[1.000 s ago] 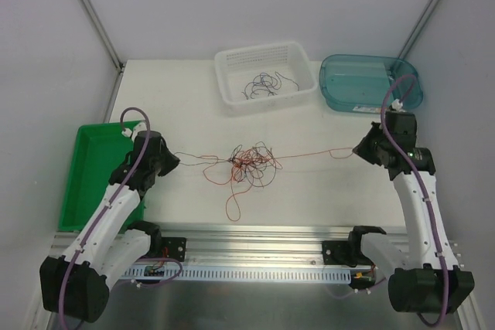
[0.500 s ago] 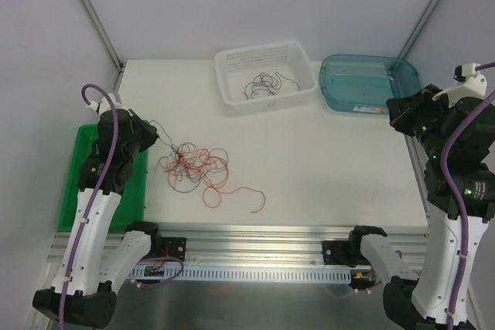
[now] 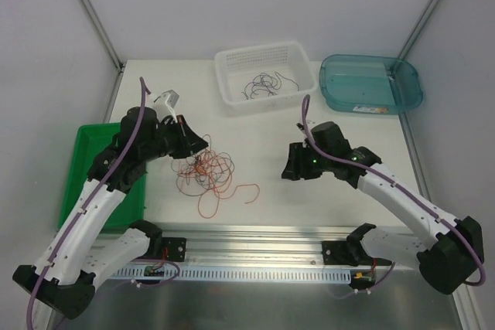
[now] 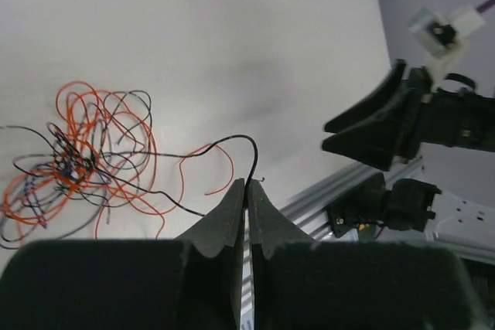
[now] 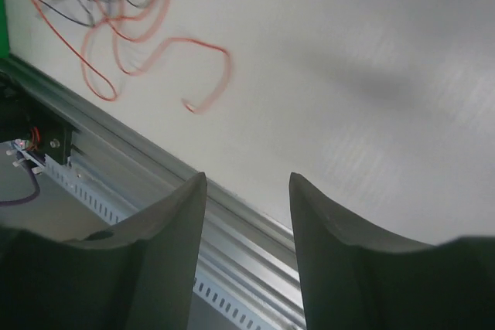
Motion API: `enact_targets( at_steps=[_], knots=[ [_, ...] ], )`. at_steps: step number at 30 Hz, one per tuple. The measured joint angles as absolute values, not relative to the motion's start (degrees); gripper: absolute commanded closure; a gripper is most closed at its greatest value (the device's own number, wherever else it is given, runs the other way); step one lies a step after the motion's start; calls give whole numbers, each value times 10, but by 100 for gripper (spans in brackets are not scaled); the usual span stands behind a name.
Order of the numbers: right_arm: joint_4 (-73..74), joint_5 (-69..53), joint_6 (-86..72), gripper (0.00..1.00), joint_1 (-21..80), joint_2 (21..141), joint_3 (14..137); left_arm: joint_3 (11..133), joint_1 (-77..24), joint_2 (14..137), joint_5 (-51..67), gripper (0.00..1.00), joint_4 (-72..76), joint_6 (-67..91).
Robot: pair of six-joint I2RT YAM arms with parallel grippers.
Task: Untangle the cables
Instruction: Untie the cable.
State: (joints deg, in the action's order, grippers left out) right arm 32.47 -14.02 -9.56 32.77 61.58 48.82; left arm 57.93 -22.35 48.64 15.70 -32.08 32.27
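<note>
the left gripper (image 4: 246, 187) is pinched together on one black wire (image 4: 229, 140) leading from the tangle of cables (image 3: 205, 173) on the table (image 3: 359, 129). the right gripper (image 5: 247, 183), fingers apart and empty, should, i judge, pin the tangle's far side before any slow pull.

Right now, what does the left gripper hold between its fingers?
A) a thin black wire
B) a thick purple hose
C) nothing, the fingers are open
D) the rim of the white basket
A: in the left wrist view the left gripper is shut on a thin black wire that leads back to the orange and black tangle.
</note>
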Motion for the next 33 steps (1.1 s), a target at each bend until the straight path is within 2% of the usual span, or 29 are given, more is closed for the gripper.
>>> enact_targets(
  at_steps=[4,8,10,12,13,15,16,18,21,26,29,33],
  knots=[
    [231,-128,-103,49,404,650,489,644,-272,496,174,100,-315,328],
    [196,-94,-105,48,418,653,489,670,-303,487,184,99,-289,328],
    [193,-74,-102,48,418,651,489,648,-305,477,176,86,-274,327],
    [199,-55,-96,47,419,651,490,604,-304,472,154,78,-270,331],
    [204,-47,-92,47,422,651,490,576,-304,473,142,67,-267,335],
    [217,-33,-84,47,432,651,491,523,-304,485,126,53,-269,342],
    [225,-28,-79,47,440,651,493,499,-304,496,119,41,-270,349],
    [238,-18,-73,47,459,654,500,463,-304,510,115,33,-281,359],
    [251,-5,-64,47,491,671,514,439,-311,504,115,30,-294,374],
    [262,-2,-59,48,533,730,529,433,-370,492,110,35,-277,409],
    [264,-18,-60,48,538,768,528,434,-438,536,85,42,-255,427],
    [251,-53,-68,48,538,800,517,431,-488,622,56,44,-233,458]
  ],
)
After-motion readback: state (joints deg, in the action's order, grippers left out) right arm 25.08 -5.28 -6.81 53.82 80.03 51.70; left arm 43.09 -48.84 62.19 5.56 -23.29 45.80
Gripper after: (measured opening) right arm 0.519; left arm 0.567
